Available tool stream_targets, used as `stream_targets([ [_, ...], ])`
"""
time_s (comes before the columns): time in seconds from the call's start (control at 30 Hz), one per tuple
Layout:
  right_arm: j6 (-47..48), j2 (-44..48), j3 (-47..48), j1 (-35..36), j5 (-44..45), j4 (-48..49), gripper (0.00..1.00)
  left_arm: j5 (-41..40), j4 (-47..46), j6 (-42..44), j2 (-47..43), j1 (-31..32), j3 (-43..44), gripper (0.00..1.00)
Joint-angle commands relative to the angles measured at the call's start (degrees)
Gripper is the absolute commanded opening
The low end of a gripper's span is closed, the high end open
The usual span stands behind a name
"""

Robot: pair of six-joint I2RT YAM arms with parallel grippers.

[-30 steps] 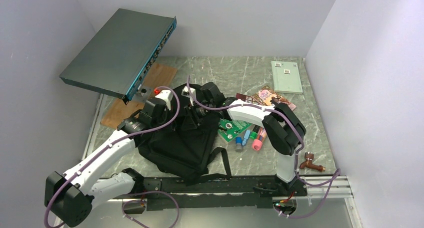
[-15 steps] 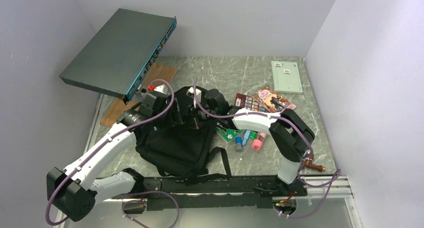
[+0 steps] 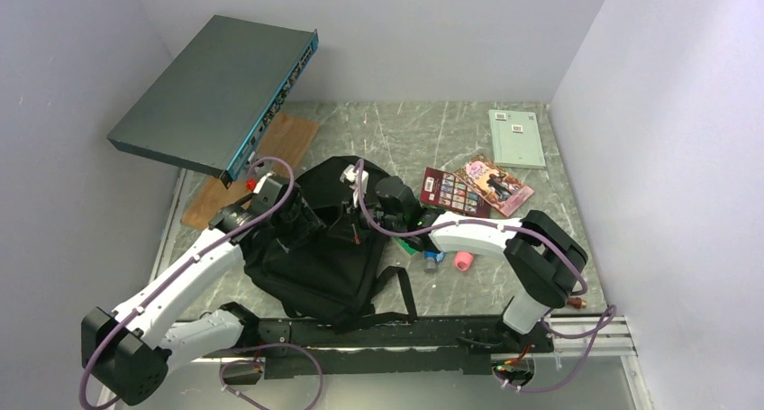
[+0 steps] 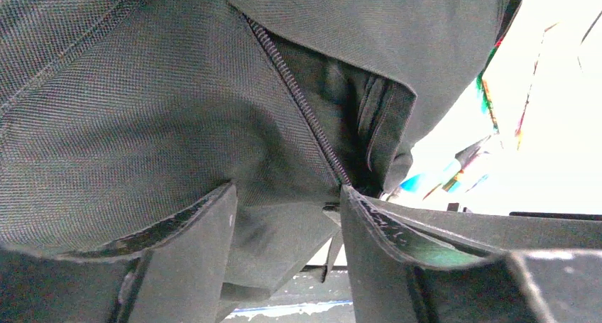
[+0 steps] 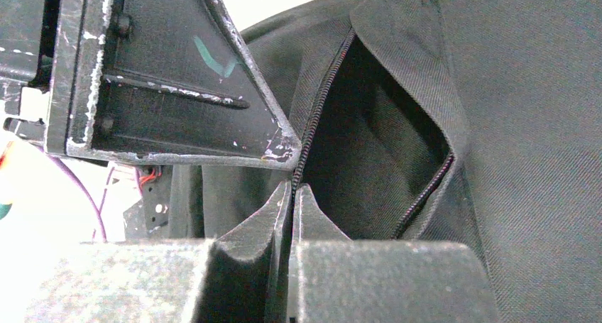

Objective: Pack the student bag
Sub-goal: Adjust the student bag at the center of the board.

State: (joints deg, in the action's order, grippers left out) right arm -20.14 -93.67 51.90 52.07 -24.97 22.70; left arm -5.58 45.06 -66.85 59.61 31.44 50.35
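The student bag (image 3: 315,252), a black soft backpack, lies in the middle of the table with its straps toward the arms. At its upper part both grippers meet. My left gripper (image 3: 302,219) stands open, and in the left wrist view its jaws (image 4: 287,195) straddle a fold of bag fabric beside the zip (image 4: 298,103). My right gripper (image 3: 360,214) is shut on the bag's zip edge (image 5: 312,124), its fingertips (image 5: 293,189) pinched together at the rim of the open pocket (image 5: 369,160). One left finger (image 5: 177,89) shows close above it.
A grey network switch (image 3: 216,90) leans at the back left above a wooden board (image 3: 279,140). Two picture books (image 3: 477,186) and a green pad (image 3: 517,138) lie at the back right. A pink marker (image 3: 463,261) and a blue one (image 3: 432,259) sit under the right arm.
The left gripper moved a little to the left and stands open at the bag. The right gripper shut on the zip edge and its elbow swung right. The bag's top spread wider.
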Motion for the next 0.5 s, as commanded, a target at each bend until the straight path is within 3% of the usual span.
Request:
stream_targets([
  [0.0,4.54,2.91,0.01,0.05,-2.88,4.02,0.0,-1.89,-2.01,-1.78,0.84,-0.17,-0.21,0.63],
  [0.1,7.58,2.69,1.04,0.21,-5.73,1.8,0.0,-1.48,-1.98,2.17,4.94,-0.05,2.73,0.68],
  [0.27,10.21,0.44,5.06,0.36,-4.24,-3.76,0.0,1.28,-6.61,5.35,7.95,0.28,1.54,0.65],
  [0.4,13.05,-0.26,8.88,2.15,0.45,-10.75,0.0,4.35,-9.29,9.09,10.59,1.66,1.68,0.53],
  [0.47,12.84,0.34,8.9,2.82,2.1,-11.12,0.0,6.33,-10.65,11.22,11.34,2.43,2.04,0.39],
])
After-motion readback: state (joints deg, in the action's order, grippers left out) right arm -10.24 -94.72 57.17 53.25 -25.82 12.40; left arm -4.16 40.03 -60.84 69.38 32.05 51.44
